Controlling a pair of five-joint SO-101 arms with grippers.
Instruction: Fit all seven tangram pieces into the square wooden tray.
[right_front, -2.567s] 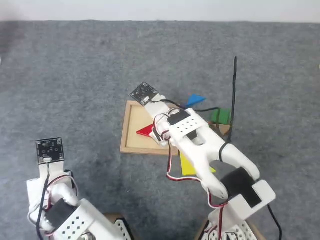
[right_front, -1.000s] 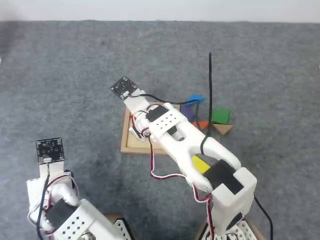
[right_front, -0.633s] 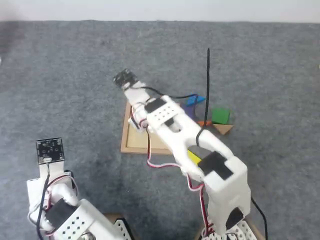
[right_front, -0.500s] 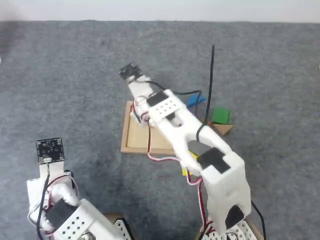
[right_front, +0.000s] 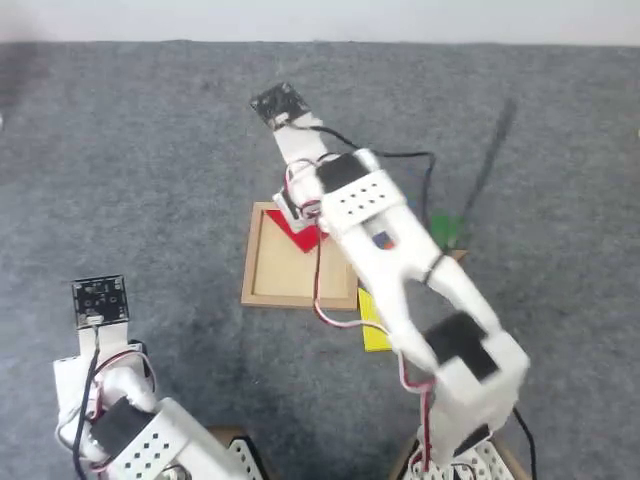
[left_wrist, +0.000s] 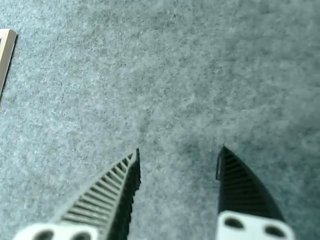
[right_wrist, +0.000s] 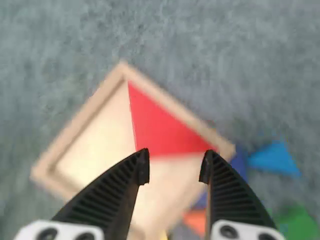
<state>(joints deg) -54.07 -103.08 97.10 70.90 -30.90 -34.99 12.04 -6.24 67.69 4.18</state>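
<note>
The square wooden tray (right_front: 262, 270) lies mid-table. A red triangle (right_wrist: 159, 128) rests inside it, tucked along the far wall, also seen as the red triangle (right_front: 293, 228) at the tray's far side. My right gripper (right_wrist: 175, 162) hangs open above that triangle, holding nothing. The right arm (right_front: 370, 215) stretches over the tray's right part. Beside the tray lie a blue triangle (right_wrist: 272, 157), an orange piece (right_wrist: 197, 220), a green piece (right_front: 447, 230) and a yellow piece (right_front: 376, 328). My left gripper (left_wrist: 179, 154) is open over bare carpet.
Grey carpet covers the whole table. A corner of the tray (left_wrist: 5, 55) sits off to one side of the left gripper. The left arm (right_front: 110, 400) stays at the near left. A thin black cable (right_front: 490, 160) rises right of the right arm.
The right gripper has let go of the red triangle, which now lies along the tray's far wall. The right arm has risen and swung toward the far side. The left arm is unmoved.
</note>
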